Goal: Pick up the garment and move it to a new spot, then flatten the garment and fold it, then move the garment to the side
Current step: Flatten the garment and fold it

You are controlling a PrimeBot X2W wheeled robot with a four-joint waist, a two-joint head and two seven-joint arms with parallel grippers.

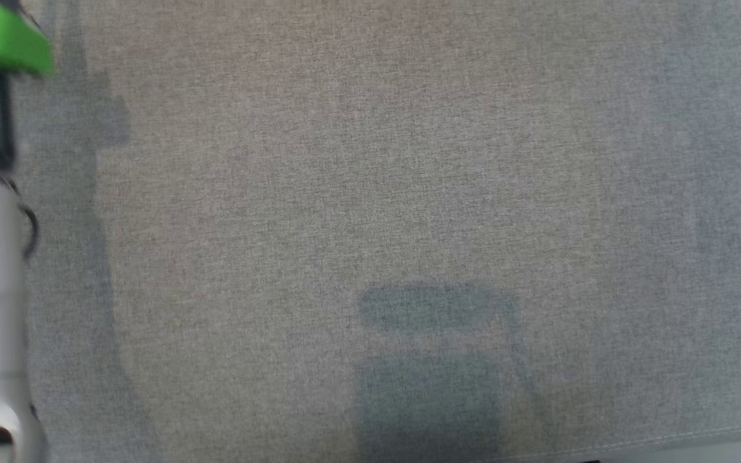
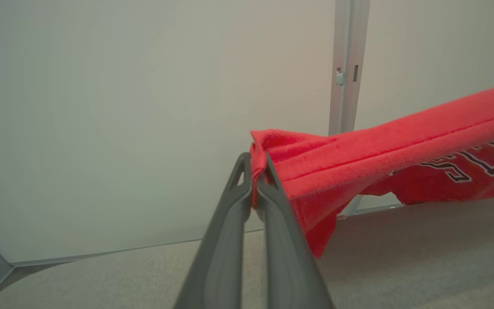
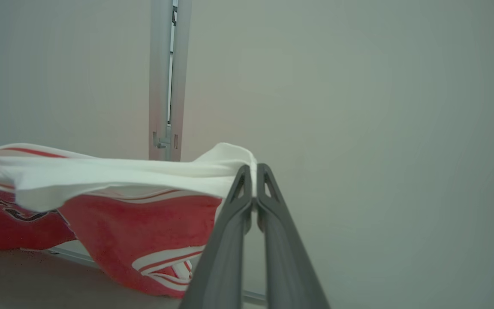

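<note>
The left pincer (image 2: 255,171) is clamped tight on a bunched red corner of the garment (image 2: 380,150) at the centre of the left wrist view. The right pincer (image 3: 253,174) is pinched on a fold of its white side stripe at the centre of the right wrist view. The garment hangs stretched between the two, lifted above the grey table (image 1: 370,193), with the lettered part sagging toward the right edge of the left wrist view. This looks like the carry to a new spot. To do it well, both arms should travel at an equal pace, so the cloth is neither tugged from one grip nor allowed to droop. They should then descend level, letting the hanging lower edge touch first and drawing it out flat rather than bunched.
</note>
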